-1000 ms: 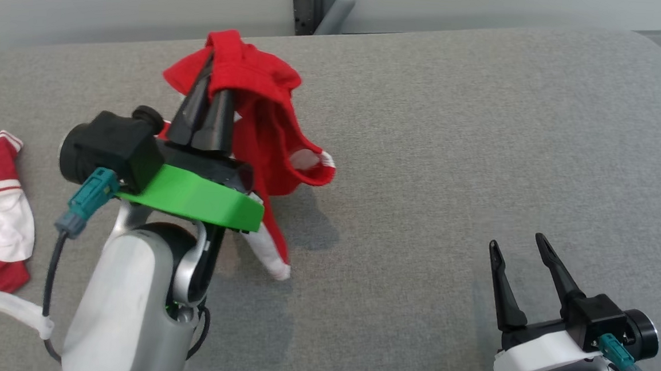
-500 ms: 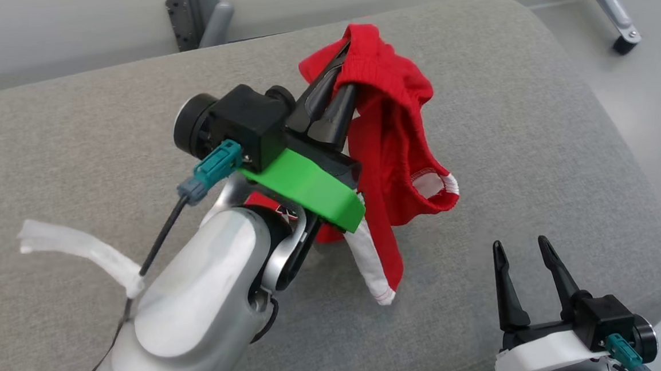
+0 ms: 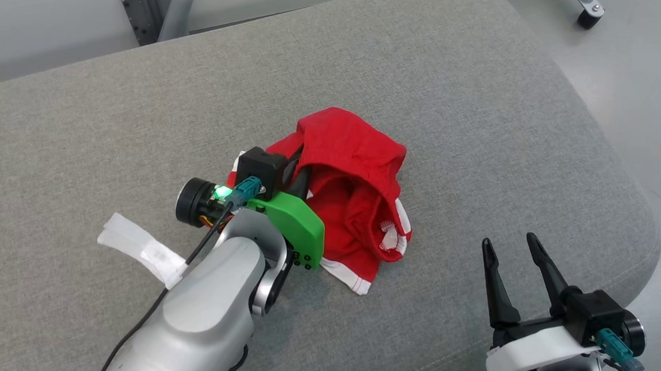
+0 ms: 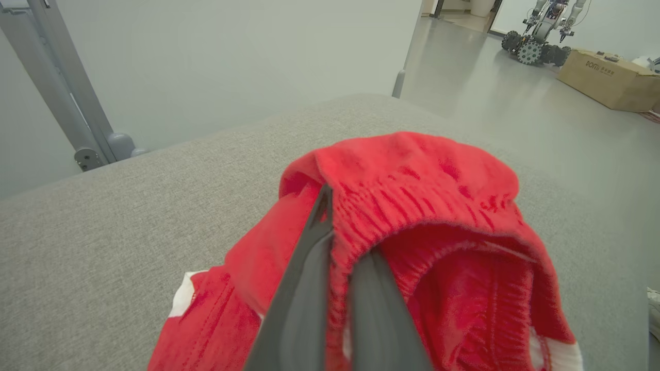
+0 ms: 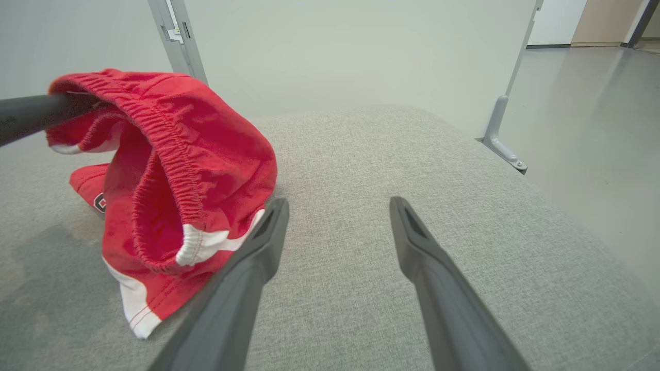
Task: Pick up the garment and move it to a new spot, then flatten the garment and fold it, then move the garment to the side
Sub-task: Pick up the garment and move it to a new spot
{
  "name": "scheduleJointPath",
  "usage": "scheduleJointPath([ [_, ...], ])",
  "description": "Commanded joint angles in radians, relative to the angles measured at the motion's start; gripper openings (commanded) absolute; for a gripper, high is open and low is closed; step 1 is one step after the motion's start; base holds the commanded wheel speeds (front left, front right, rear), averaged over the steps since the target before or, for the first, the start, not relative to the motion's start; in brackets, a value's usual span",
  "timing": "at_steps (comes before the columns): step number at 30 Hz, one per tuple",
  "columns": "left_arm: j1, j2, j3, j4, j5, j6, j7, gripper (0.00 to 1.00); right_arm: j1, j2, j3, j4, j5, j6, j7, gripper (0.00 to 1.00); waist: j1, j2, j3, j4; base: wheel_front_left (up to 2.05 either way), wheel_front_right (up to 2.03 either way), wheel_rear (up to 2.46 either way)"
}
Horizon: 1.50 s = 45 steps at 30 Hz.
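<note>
Red, white-trimmed fabric garment (image 3: pixel 357 210) is clamped at its elastic waistband between the fingers of the left gripper (image 4: pixel 337 226), while fingers of the right gripper (image 3: pixel 508 239) are held wide apart, touching nothing.

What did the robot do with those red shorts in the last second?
The left gripper came down, lowering the red shorts from mid-air into a heap on the grey cushion. The camera turned too, shifting the whole view. Unchanged: the left gripper stays shut on the waistband; the right gripper stays open and empty.
</note>
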Motion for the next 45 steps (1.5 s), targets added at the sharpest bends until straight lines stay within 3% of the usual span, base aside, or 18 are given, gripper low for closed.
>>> scheduleJointPath([
  [1,-0.026,0.004,-0.027,0.052,-0.019,0.003,-0.018,0.00,-0.010,-0.002,0.007,0.002,-0.001,0.000,-0.003,1.00,0.0000,0.0054,0.002,-0.003,0.00,0.00,0.00],
  [8,-0.031,0.004,-0.155,0.203,-0.099,-0.019,-0.066,0.00,-0.019,-0.002,0.030,0.013,-0.015,0.000,-0.003,1.00,0.0000,0.0054,-0.001,-0.010,0.00,0.00,0.00],
  [15,-0.046,0.004,-0.234,0.258,-0.174,-0.025,-0.104,0.00,-0.022,-0.002,0.031,0.019,-0.027,0.000,-0.003,1.00,0.0000,0.0054,-0.001,0.005,0.00,0.00,0.00],
  [16,-0.054,0.004,-0.240,0.257,-0.183,-0.023,-0.109,0.07,-0.021,-0.002,0.031,0.019,-0.031,0.000,-0.003,1.00,0.0000,0.0054,-0.002,0.010,0.00,0.00,0.00],
  [18,-0.064,0.004,-0.253,0.249,-0.200,-0.018,-0.118,0.76,-0.019,-0.002,0.032,0.019,-0.034,0.000,-0.003,1.00,0.0000,0.0054,-0.004,0.020,0.00,0.00,0.00],
  [19,-0.066,0.004,-0.258,0.244,-0.201,-0.014,-0.118,1.00,-0.018,-0.002,0.034,0.017,-0.038,0.000,-0.003,1.00,0.0000,0.0054,-0.005,0.024,0.00,0.00,0.00],
  [27,-0.015,0.010,-0.241,0.172,-0.219,-0.006,-0.126,1.00,0.017,-0.003,-0.008,-0.025,-0.070,0.000,-0.003,1.00,0.0000,0.0054,-0.029,0.088,0.00,0.00,0.00],
  [38,0.320,0.176,-0.073,-0.186,-0.153,0.096,-0.126,1.00,0.062,-0.003,-0.106,-0.077,-0.129,0.000,-0.003,1.00,0.0000,0.0054,-0.080,0.219,0.00,0.00,0.00],
  [45,0.516,0.214,0.098,-0.364,-0.048,0.134,-0.124,1.00,0.079,-0.003,-0.149,-0.075,-0.152,0.000,-0.003,1.00,0.0000,0.0054,-0.105,0.291,0.00,0.00,0.00],
])
